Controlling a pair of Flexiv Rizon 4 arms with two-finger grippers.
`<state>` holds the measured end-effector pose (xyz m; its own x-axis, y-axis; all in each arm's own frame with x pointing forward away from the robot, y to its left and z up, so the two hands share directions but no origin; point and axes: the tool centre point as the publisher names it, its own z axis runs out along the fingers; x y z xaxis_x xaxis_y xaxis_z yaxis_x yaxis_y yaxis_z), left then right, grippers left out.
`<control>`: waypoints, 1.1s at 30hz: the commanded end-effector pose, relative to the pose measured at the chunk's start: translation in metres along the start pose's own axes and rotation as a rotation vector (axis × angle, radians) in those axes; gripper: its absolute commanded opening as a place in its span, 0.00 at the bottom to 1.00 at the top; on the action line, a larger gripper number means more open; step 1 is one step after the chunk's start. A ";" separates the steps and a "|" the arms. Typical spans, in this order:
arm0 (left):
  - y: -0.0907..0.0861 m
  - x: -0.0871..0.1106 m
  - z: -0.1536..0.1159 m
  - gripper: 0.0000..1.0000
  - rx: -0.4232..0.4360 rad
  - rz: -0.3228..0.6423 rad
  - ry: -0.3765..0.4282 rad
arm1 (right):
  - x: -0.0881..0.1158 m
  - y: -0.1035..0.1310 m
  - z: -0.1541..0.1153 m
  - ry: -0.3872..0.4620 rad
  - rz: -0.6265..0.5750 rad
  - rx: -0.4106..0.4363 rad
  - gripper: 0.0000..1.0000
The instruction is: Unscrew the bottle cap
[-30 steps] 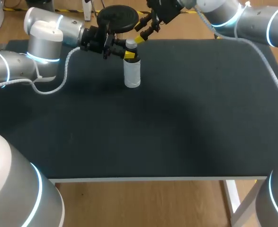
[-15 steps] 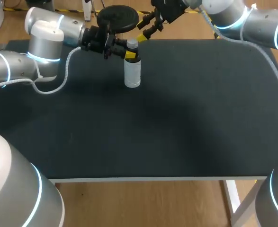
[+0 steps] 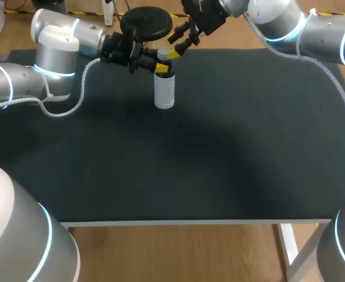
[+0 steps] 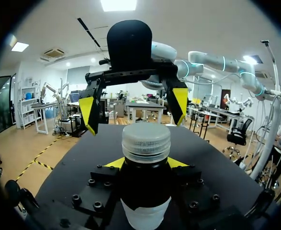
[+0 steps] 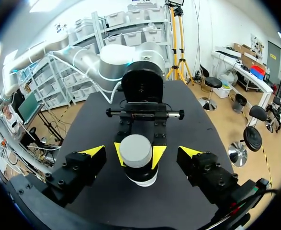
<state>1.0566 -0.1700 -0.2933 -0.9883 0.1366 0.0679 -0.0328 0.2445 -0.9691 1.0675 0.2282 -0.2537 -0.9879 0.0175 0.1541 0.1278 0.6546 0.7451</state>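
Bottle held at the far side of the counter, cap on

The dark counter [image 3: 219, 147] carries one black bottle [image 3: 164, 93] with a white label, upright near its far edge (left of centre). The left end effector [image 3: 159, 68] is clamped on the bottle's neck just under the white cap [image 4: 146, 140]. The right end effector [image 5: 141, 152] hovers just above that cap, yellow tips spread wide, gripping nothing.

Bottle [image 3: 164, 91] upright on table [image 3: 219, 147], far side, left of centre. Left gripper [image 3: 158, 68] comes in from the left, fingers pinching the neck just under cap [image 3: 163, 54]. Right gripper [image 3: 177, 46] above cap from far right, fingers either side, not touching.
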 end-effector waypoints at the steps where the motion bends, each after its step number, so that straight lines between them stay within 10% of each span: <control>1: 0.001 -0.002 0.000 0.00 0.000 0.000 0.004 | -0.007 0.002 0.006 0.019 -0.005 0.007 1.00; 19: 0.001 -0.002 0.000 0.00 0.000 0.000 0.004 | -0.002 0.002 0.016 0.017 -0.013 0.031 1.00; 24: 0.001 -0.002 0.000 0.00 0.000 0.000 0.004 | -0.001 0.003 0.014 0.016 -0.016 0.023 0.47; 33: 0.001 -0.002 0.000 0.00 0.000 0.000 0.004 | -0.001 0.003 0.012 0.018 -0.015 0.014 0.37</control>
<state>1.0597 -0.1699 -0.2932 -0.9889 0.1323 0.0678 -0.0335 0.2460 -0.9687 1.0641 0.2417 -0.2599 -0.9878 -0.0075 0.1553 0.1110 0.6652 0.7384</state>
